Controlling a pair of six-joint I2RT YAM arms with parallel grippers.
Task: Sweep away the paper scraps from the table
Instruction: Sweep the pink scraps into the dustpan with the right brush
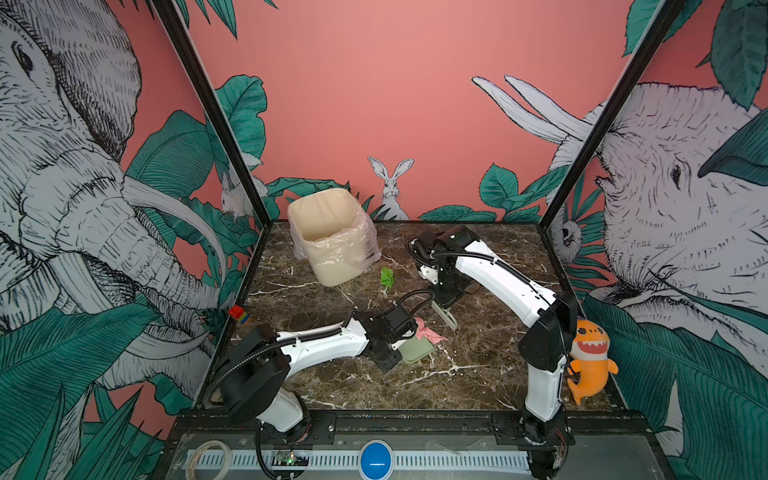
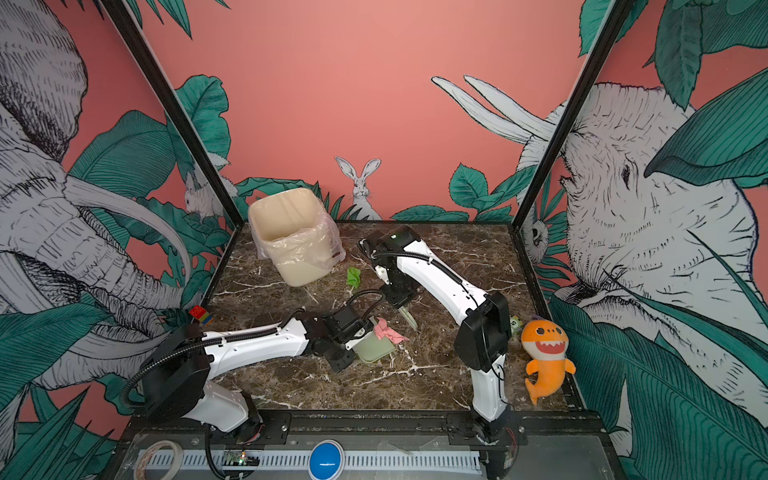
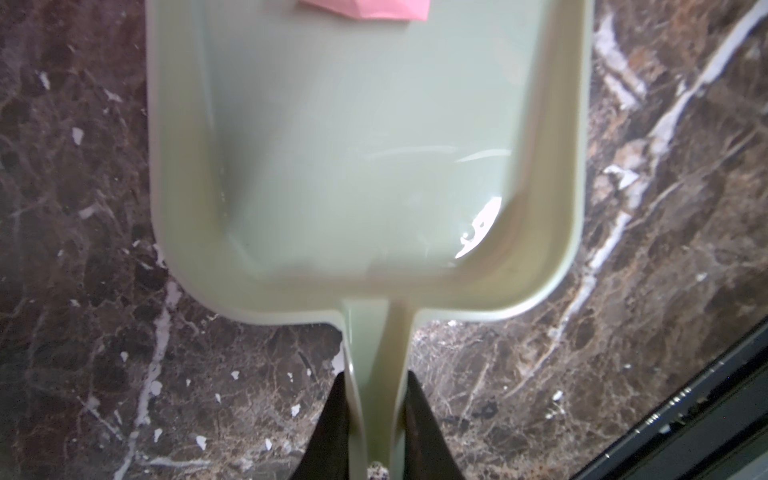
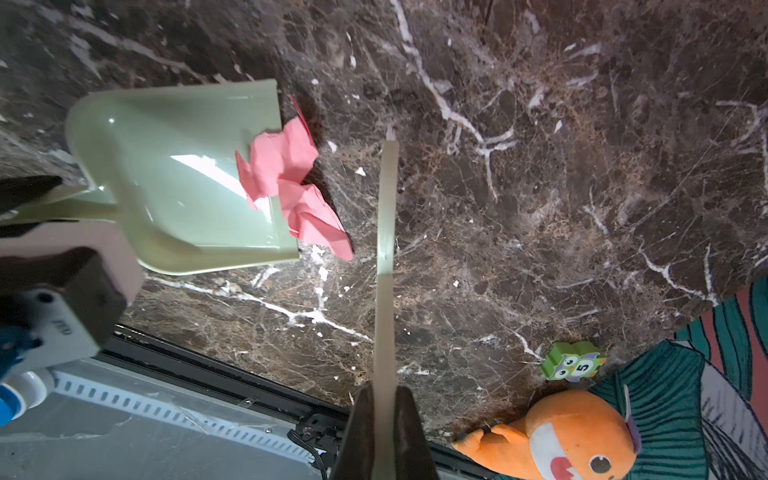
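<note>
Left end effector gripping dustpan, pink scrap cut off

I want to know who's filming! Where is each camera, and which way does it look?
Top views: high in front, looking down on the whole table; left arm and right arm show.
Left wrist: on the left arm, looking past the left gripper at its dustpan.
Right wrist: on the right arm, looking past the right gripper along its scraper.
Both wrist views share dustpan and pink scrap.
</note>
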